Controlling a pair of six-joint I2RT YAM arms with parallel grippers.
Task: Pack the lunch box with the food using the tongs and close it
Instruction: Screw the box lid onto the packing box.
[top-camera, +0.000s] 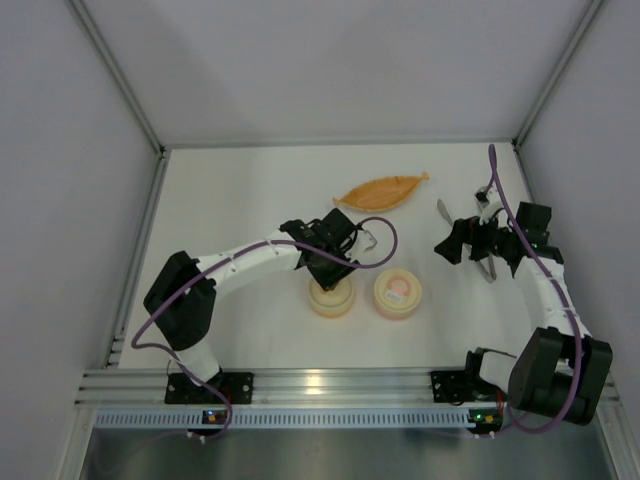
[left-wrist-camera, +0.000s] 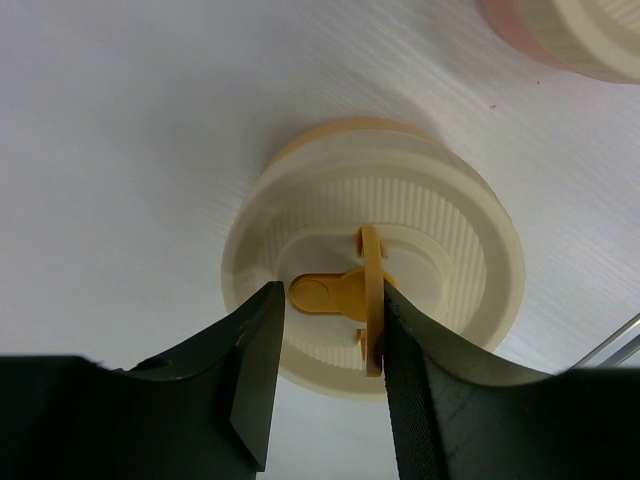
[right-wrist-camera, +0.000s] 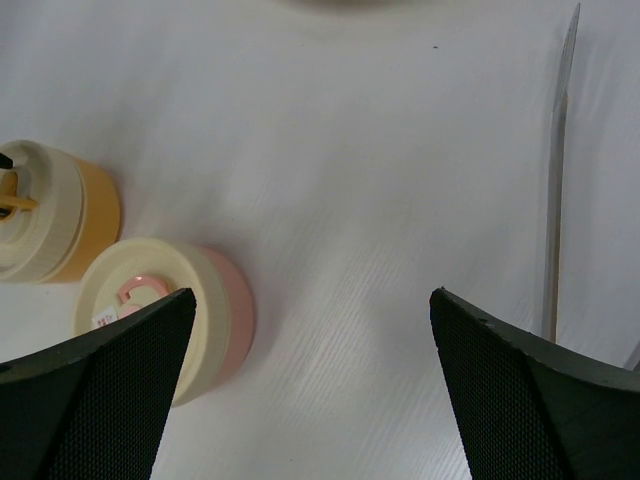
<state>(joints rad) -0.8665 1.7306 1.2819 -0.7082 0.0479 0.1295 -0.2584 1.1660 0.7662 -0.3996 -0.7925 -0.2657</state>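
Observation:
The lunch box shows as two round tubs with cream lids, a yellow one (top-camera: 330, 297) and a pink one (top-camera: 397, 293). My left gripper (top-camera: 331, 266) hangs over the yellow tub's lid (left-wrist-camera: 300, 215). Its jaws stand apart around the lid's upright yellow handle (left-wrist-camera: 372, 290). The handle rests against the right finger (left-wrist-camera: 420, 390), and a gap shows beside the left finger. My right gripper (right-wrist-camera: 310, 295) is wide open over bare table, right of the pink tub (right-wrist-camera: 215, 310). The silver tongs (right-wrist-camera: 556, 180) lie on the table beside it. No food shows in any view.
A long orange leaf-shaped dish (top-camera: 380, 190) lies at the back of the table, beyond the tubs. White walls close in the table on the left, right and far sides. The left arm's purple cable loops over the middle.

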